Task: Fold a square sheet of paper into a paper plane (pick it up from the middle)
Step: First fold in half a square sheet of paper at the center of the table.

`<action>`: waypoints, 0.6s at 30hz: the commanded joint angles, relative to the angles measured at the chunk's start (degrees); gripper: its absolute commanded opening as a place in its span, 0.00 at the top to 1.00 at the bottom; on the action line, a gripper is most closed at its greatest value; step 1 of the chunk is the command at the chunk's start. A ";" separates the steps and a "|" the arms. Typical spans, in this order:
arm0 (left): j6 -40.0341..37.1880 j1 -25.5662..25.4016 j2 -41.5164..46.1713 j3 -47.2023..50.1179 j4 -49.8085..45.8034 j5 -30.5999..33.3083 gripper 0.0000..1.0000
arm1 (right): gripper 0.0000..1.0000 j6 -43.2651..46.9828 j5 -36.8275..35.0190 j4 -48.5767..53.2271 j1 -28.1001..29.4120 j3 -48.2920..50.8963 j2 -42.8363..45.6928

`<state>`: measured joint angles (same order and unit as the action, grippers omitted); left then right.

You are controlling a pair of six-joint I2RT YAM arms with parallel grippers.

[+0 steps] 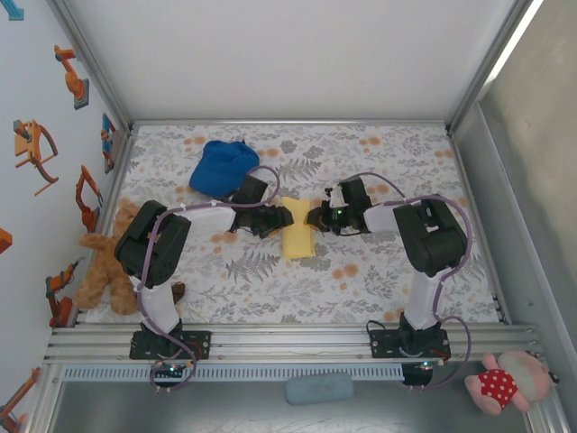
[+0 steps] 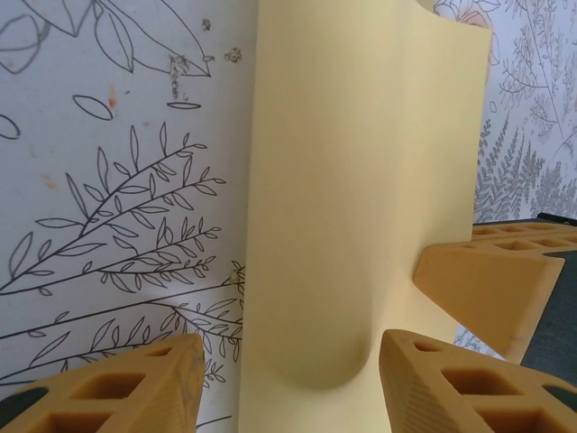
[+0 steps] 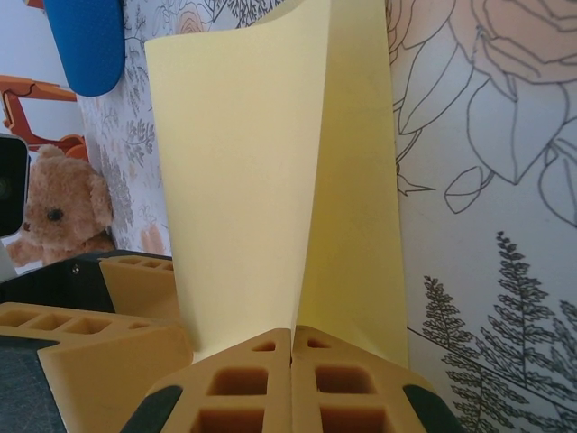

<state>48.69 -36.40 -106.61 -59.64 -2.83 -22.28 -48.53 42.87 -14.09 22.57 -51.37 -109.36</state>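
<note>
The sheet (image 1: 297,236) lies near the middle of the table (image 1: 388,271), between the two claws, which face each other across it. It is folded along a crease into a long narrow shape. In the right wrist view, one flap stands up and curls over at its far end, while the other flap rests flat on the flower-printed cloth. The right claw (image 1: 313,219) meets the sheet from the right. Its wrist view shows the fingers (image 3: 243,383) pressed together with the free edge of the upper flap running into the seam between them, so it is clamped on the sheet's edge. The left claw (image 1: 287,218) comes in from the left, and its fingers stand apart in its own view. One finger (image 2: 126,388) is over the bare cloth, clear of the paper's edge. The other (image 2: 460,379) sits over the sheet, though it is not clear whether it touches. A soft rounded bulge of paper lies between them, so this claw grips nothing. A finger of the right claw (image 2: 491,284) also shows at the sheet's far side. A blue cap (image 1: 221,167) lies behind the left arm, well apart from the sheet. A teddy bear (image 1: 106,262) sits at the table's left edge. A pink toy (image 1: 502,383) lies off the table at the near right corner.
</note>
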 commanded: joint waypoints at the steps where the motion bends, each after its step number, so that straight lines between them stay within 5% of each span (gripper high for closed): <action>1: -1.14 -0.32 -0.85 -1.55 -1.82 -0.39 0.47 | 1.00 1.52 0.90 0.77 -0.41 -1.74 0.82; 18: -1.41 -1.30 -4.12 -4.35 -6.19 1.09 0.54 | 1.00 1.94 1.09 1.73 -0.39 -3.06 -0.27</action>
<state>48.23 -37.12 -109.08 -62.26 -5.69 -22.02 -47.88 43.05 -13.06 22.57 -52.90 -109.36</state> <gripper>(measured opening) 0.464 0.050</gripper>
